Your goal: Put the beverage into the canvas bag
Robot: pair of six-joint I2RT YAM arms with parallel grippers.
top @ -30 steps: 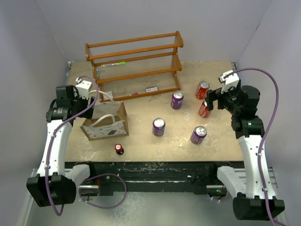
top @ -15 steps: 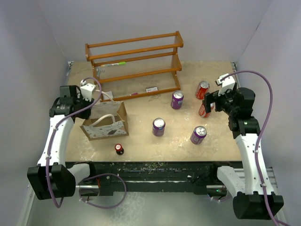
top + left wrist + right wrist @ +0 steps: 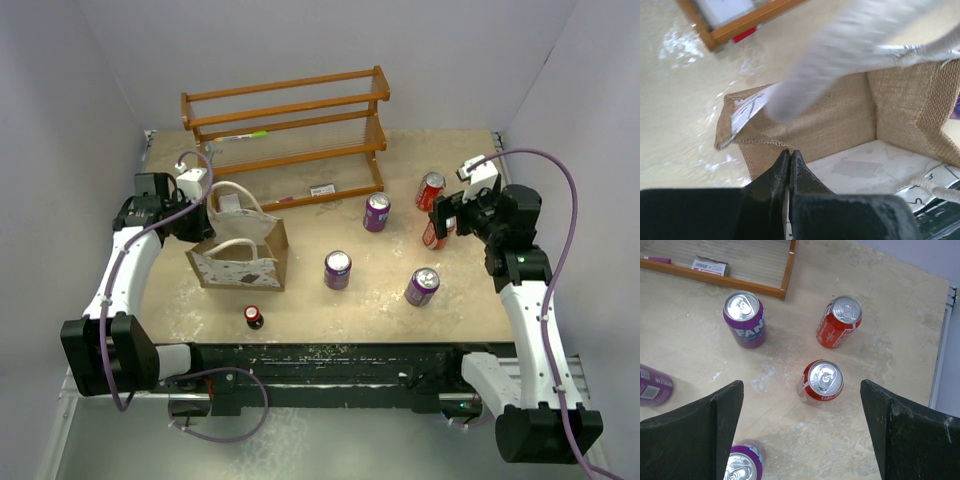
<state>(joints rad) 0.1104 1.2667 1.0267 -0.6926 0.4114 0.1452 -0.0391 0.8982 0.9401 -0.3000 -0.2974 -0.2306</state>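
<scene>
Tan jute lines the inside of the canvas bag (image 3: 240, 258), which stands upright on the left part of the table (image 3: 330, 310), in front of the wooden rack (image 3: 285, 135), its mouth facing up and both white loop handles raised. My left gripper (image 3: 205, 222) sits at the bag's rear left corner. In the left wrist view the left gripper (image 3: 789, 152) has its two dark fingers pressed flat together, their tips pinching the top edge of the jute wall (image 3: 840, 120), while one white handle (image 3: 865, 45) crosses the frame as a blur. A small dark bottle with a red cap (image 3: 254, 317) stands near the bag's front, apart from it. On the far right, my right gripper (image 3: 447, 215) hangs with its jaws spread wide and holding nothing. Through its wrist camera the right gripper (image 3: 800, 385) frames a red Coke can (image 3: 823, 381) standing upright on the table between the two fingers and below them; I cannot tell how high above it they are. That can (image 3: 432, 236) is well apart from the bag, with a second red can (image 3: 430, 190) just behind it. Three purple Fanta cans stand upright between the two sides: one by the rack's right end (image 3: 376, 211), one mid-table (image 3: 337, 269), and one nearer my right arm (image 3: 421, 286).
</scene>
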